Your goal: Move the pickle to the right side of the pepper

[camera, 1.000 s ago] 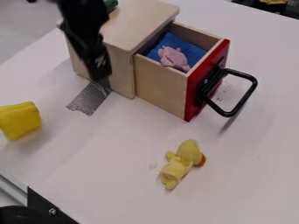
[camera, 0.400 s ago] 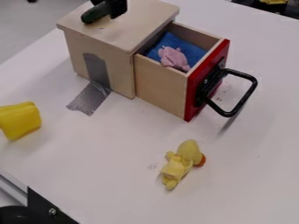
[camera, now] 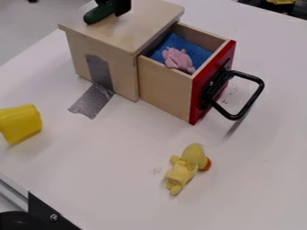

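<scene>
At nine o'clock in the view, the yellow pepper [camera: 21, 123] sits on the white table [camera: 108, 161]. Near eleven, the green pickle [camera: 98, 14] is on top of the wooden box [camera: 141, 22], with the black gripper [camera: 122, 6] against its right end; I cannot tell whether the gripper is spread or pinching it. Toward twelve, a pink toy [camera: 178, 59] lies on blue cloth [camera: 195, 50] in the open drawer [camera: 163, 90]. At five is a yellow duck toy [camera: 193, 155]; at three, the drawer's black handle [camera: 256, 96].
</scene>
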Controlling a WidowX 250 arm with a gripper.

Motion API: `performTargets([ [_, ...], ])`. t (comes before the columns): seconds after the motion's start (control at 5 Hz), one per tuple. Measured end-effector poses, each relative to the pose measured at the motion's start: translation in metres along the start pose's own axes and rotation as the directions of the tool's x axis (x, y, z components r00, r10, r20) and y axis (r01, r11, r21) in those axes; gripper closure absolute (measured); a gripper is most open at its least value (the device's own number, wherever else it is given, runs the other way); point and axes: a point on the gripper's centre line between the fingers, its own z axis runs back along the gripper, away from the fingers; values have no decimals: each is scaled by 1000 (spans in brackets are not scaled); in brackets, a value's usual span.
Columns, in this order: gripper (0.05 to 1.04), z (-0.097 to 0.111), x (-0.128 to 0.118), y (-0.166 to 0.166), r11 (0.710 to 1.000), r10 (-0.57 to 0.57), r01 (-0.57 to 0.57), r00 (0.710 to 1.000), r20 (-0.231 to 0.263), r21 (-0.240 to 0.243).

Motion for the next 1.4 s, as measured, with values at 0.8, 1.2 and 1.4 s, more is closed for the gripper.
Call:
performTargets([
  [0.8, 753, -12, -29, -13, 999, -18, 20, 999, -49, 31],
  [1.2, 753, -16, -96, -57, 1000, 3, -2, 998, -60, 23],
  [1.4, 753, -52, -156, -81, 998, 35, -44, 985, -169, -48],
])
